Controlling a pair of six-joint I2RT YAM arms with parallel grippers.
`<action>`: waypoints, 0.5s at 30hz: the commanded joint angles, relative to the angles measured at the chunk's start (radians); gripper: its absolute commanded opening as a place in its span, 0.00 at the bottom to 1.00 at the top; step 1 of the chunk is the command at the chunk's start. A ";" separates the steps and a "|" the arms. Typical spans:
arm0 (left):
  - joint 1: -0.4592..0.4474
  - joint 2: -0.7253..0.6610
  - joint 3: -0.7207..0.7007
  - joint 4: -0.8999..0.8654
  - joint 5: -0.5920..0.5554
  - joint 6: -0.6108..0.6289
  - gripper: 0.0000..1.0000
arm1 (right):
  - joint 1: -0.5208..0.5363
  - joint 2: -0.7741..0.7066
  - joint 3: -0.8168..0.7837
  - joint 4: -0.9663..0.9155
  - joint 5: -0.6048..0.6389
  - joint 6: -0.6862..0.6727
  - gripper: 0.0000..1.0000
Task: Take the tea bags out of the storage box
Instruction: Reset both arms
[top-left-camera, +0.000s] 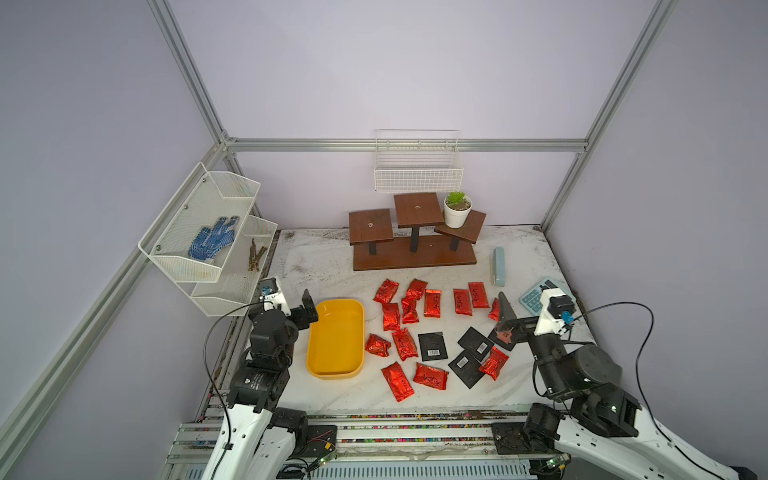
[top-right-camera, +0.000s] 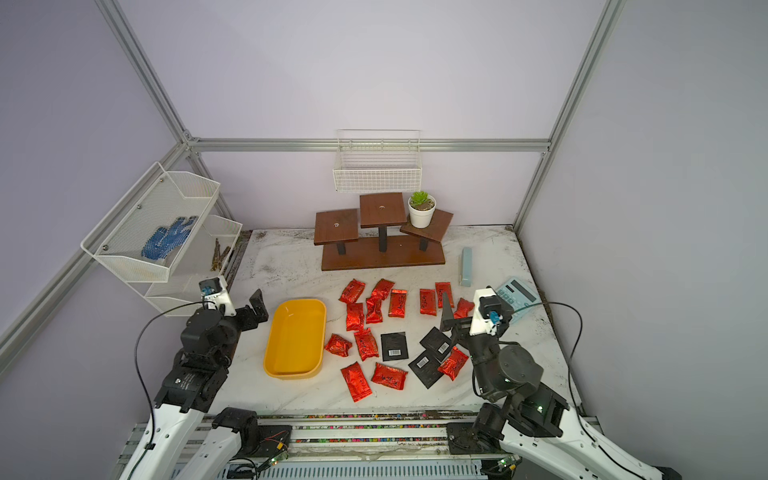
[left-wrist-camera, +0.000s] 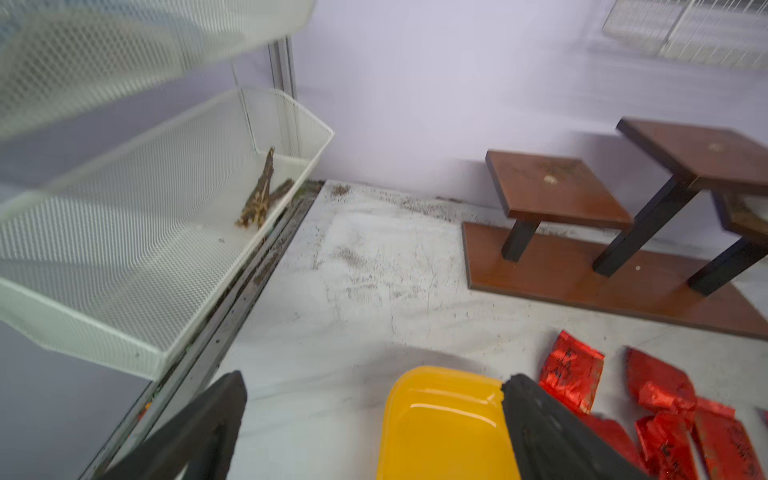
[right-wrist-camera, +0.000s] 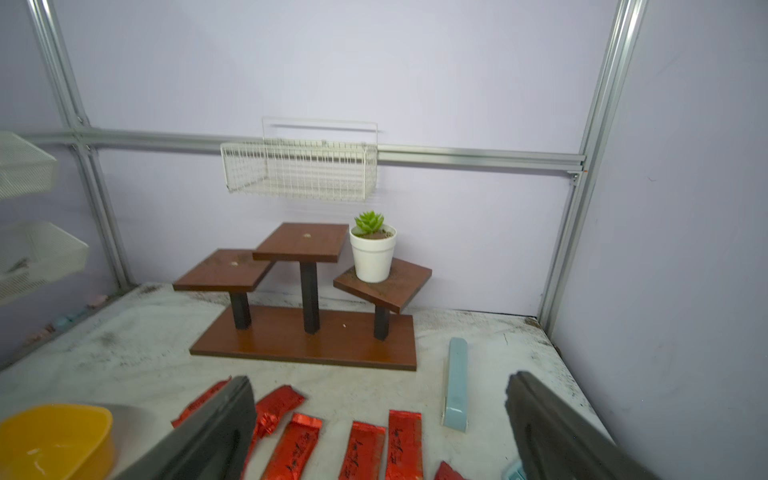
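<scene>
As the storage box (top-left-camera: 336, 345) lies empty, we log tea bags (top-left-camera: 405, 344) out on desk (top-left-camera: 316, 257); left pincer (left-wrist-camera: 376, 379), right pincer (right-wrist-camera: 380, 379) released

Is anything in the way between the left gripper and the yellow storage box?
Nothing visible does. The left gripper hangs open by a far corner of the storage box, no object between them. The box looks empty; tea bags lie outside.
</scene>
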 joint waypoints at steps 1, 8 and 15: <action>-0.003 -0.053 -0.122 0.092 -0.017 0.018 1.00 | -0.117 0.029 -0.059 0.091 -0.047 0.034 0.99; -0.003 -0.121 -0.307 0.245 -0.083 0.087 1.00 | -0.521 0.239 -0.128 0.137 -0.399 0.297 0.99; -0.004 0.188 -0.349 0.633 -0.055 0.169 1.00 | -0.671 0.491 -0.234 0.419 -0.291 0.336 0.99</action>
